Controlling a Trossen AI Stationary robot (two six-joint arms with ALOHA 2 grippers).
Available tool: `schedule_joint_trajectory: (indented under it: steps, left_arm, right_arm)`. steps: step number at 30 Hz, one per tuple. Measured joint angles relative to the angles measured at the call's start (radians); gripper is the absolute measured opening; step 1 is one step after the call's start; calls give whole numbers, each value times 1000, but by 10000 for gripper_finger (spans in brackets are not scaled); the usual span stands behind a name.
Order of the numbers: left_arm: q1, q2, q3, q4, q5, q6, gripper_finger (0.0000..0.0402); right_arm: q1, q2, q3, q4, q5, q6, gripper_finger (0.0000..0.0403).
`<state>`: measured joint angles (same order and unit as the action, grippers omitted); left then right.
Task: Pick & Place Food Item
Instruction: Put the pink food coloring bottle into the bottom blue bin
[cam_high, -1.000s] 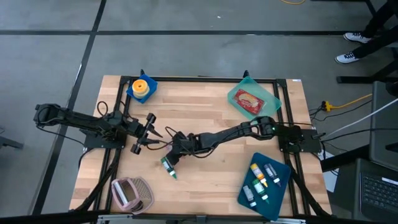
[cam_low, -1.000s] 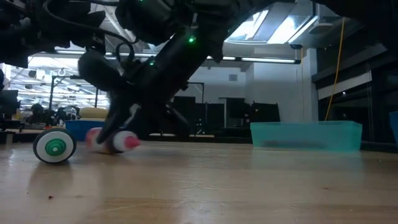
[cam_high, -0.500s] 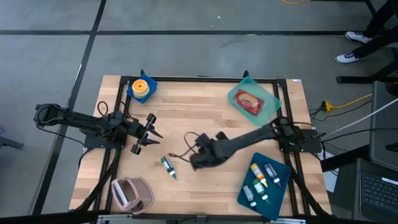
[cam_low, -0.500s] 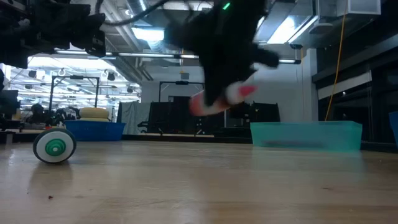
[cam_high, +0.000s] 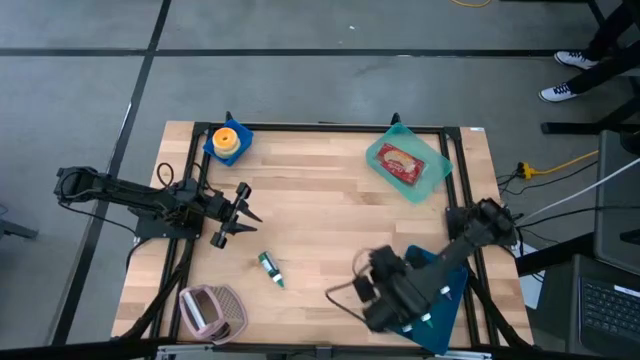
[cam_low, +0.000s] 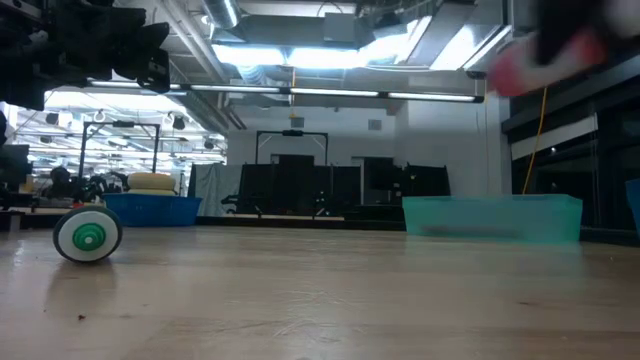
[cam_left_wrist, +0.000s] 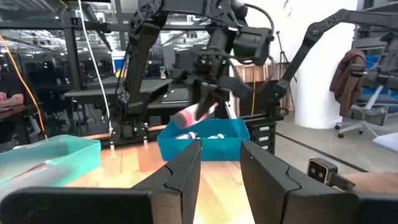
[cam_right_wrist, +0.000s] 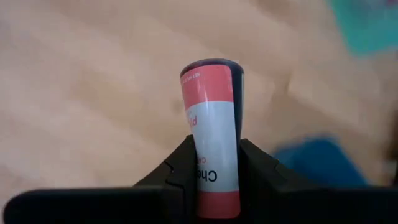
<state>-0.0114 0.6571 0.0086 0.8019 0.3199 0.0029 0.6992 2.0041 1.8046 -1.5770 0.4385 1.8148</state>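
A pink-and-white tube with a dark base (cam_right_wrist: 212, 118) is between the fingers of my right gripper (cam_right_wrist: 211, 152), which is shut on it. In the high view that gripper (cam_high: 380, 300) hangs over the near left edge of the blue tray (cam_high: 452, 305). The left wrist view shows the tube (cam_left_wrist: 194, 114) in the air above this tray (cam_left_wrist: 214, 146). In the low view it is a pink blur (cam_low: 545, 55) at the upper right. My left gripper (cam_high: 235, 213) waits open at the table's left, touching nothing. My right gripper pinches the tube's two sides (cam_right_wrist: 214, 174) between its two fingers, toward the cap end. The tube runs along the fingers and sticks out past their ends, base foremost. It is lifted clear of the table and tilted, fingers slanting down from above.
A green-capped bottle (cam_high: 271, 269) lies on its side left of centre, its round end (cam_low: 88, 235) facing the low camera. The blue tray holds several tubes. A teal tray with a red pack (cam_high: 407, 163) sits far right, a blue dish with an orange item (cam_high: 228, 143) far left, a pink basket (cam_high: 210, 310) near left.
My right gripper has swung from the middle of the table, beside the green bottle, toward the near right edge and up, reaching the blue tray. It has turned as it went. The pink tube has gone with it, lifted off the table. The green bottle has stayed.
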Motion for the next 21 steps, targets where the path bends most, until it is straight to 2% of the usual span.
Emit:
schedule_joint_trajectory:
  steps: [11, 15, 18, 21]
  left_arm:
    - [0, 0, 0, 0, 0, -6, 104]
    - [0, 0, 0, -4, 0, -2, 107]
    - [0, 0, 0, -7, 0, -2, 109]
    - [0, 0, 0, -16, 0, -2, 109]
  right_arm:
    - [229, 4, -48, 7, -176, 426, 85]
    - [274, 4, -108, 62, -257, 455, 85]
    - [273, 6, -156, 95, -247, 453, 87]
    - [271, 5, -216, 97, -242, 451, 105]
